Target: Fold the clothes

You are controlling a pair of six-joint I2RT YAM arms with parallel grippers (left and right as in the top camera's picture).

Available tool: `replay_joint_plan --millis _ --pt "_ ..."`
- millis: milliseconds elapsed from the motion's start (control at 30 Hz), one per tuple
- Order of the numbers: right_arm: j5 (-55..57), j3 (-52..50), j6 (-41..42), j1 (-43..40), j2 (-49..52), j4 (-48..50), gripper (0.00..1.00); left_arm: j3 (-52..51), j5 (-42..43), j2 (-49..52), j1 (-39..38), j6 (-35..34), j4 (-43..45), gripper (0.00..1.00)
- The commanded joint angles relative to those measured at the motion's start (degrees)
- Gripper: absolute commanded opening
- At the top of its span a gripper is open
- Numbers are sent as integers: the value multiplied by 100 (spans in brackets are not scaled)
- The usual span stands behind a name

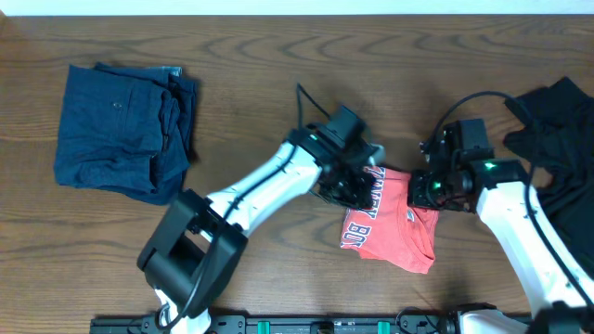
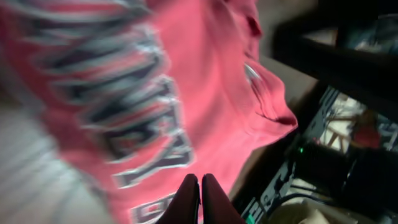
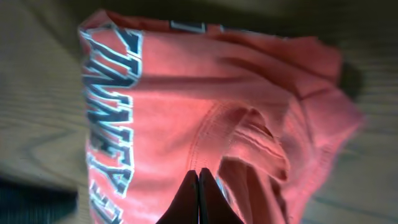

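Observation:
A red T-shirt (image 1: 390, 227) with dark lettering lies partly folded on the wooden table at centre right. My left gripper (image 1: 348, 190) is at its upper left edge. In the left wrist view the fingers (image 2: 200, 186) are shut against the blurred red shirt (image 2: 186, 81). My right gripper (image 1: 429, 190) is at the shirt's upper right edge. In the right wrist view its fingers (image 3: 199, 177) are shut at a seam of the red shirt (image 3: 205, 93), with a bunched fold beside them.
Folded blue trousers (image 1: 121, 130) lie at the far left. A black garment (image 1: 557, 130) lies crumpled at the right edge. Bare wood (image 1: 260, 102) lies between the blue pile and the arms. The two grippers are close together.

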Motion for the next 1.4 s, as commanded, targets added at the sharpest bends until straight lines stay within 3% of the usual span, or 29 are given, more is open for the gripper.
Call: replay_joint_plan --millis 0,200,433,600,800,900,1100,1167,1300,1367 --pt "-352 -417 -50 -2 428 289 1 -208 -549 247 -291 -293 98 6" --pt "98 -776 632 -7 1193 767 1 -448 -796 1139 -393 -704 634 7" --pt "219 -680 807 -4 1060 595 1 -442 -811 1386 -22 -903 601 6" --pt "-868 -520 -9 -4 343 463 5 -216 -876 940 518 -317 431 6" --pt "-1318 -446 -138 -4 -883 525 20 361 -1635 400 1191 520 -354 7" --pt "-1123 -446 -140 -4 -1281 664 27 739 -1759 125 1447 881 -909 16" --pt "-654 -501 -142 13 -1172 990 19 881 -1751 -483 1539 898 -1624 49" --pt "-682 -544 -160 72 -953 1178 17 881 -1753 -553 1521 896 -1897 56" --pt "-846 -579 -380 323 -264 1508 14 815 -1749 -535 1521 822 -2424 58" --pt "-822 -579 -385 446 155 1613 13 678 -1751 -535 1521 621 -2490 68"
